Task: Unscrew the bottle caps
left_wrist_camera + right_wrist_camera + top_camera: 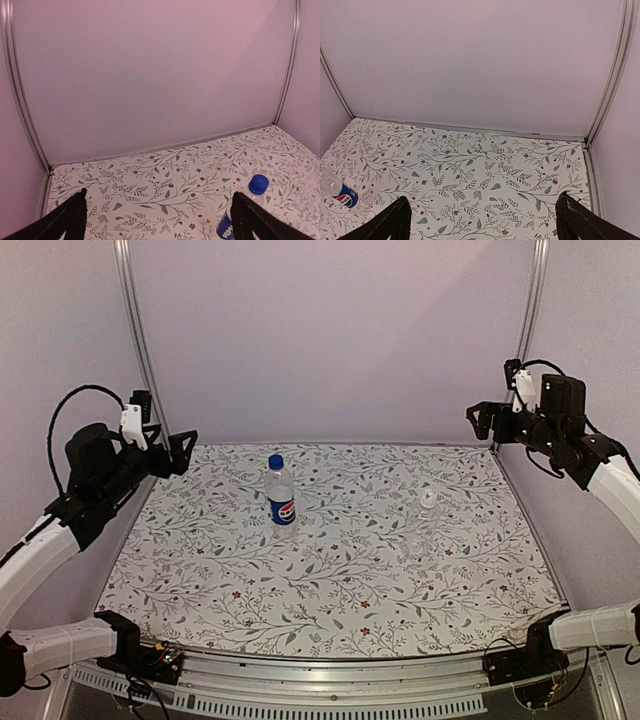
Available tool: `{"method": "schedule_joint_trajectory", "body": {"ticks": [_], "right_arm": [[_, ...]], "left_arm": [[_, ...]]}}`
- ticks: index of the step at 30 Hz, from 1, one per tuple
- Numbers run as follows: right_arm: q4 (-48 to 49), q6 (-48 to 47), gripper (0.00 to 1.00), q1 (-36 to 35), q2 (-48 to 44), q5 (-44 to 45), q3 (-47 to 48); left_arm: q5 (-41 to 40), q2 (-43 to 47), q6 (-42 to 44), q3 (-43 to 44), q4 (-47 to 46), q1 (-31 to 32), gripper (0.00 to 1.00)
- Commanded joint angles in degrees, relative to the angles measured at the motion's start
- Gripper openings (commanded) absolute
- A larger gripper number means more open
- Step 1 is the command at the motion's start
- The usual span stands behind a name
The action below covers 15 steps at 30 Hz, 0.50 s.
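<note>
Left end effector (180, 452) and right end effector (480, 420) are hanging wide open, empty. Pepsi bottle (282, 502) with blue cap (276, 461) is standing ahead-right of the left, unlabelled bottle (428, 506) ahead-left of the right. Looking light, squashy: brace body, pinch cap sides.

Left arm (40, 558), right arm (612, 478): white shells, black joints and cables (97, 387); left gripper (183, 453), right gripper (480, 423) seemingly matte black.
</note>
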State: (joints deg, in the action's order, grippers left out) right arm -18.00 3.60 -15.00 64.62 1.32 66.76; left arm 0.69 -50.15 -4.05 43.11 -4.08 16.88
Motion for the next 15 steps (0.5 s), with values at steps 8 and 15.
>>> {"method": "schedule_joint_trajectory", "body": {"ticks": [8,15], "right_arm": [[0.0,-0.4,0.99,-0.3,-0.2,-0.5,-0.4],[-3.6,0.4,0.99,-0.3,0.4,2.2,2.2]], "left_arm": [[-0.5,0.2,1.3,-0.7,-0.7,1.7,1.0],[-0.5,-0.1,1.6,-0.5,-0.1,2.4,1.0]]}}
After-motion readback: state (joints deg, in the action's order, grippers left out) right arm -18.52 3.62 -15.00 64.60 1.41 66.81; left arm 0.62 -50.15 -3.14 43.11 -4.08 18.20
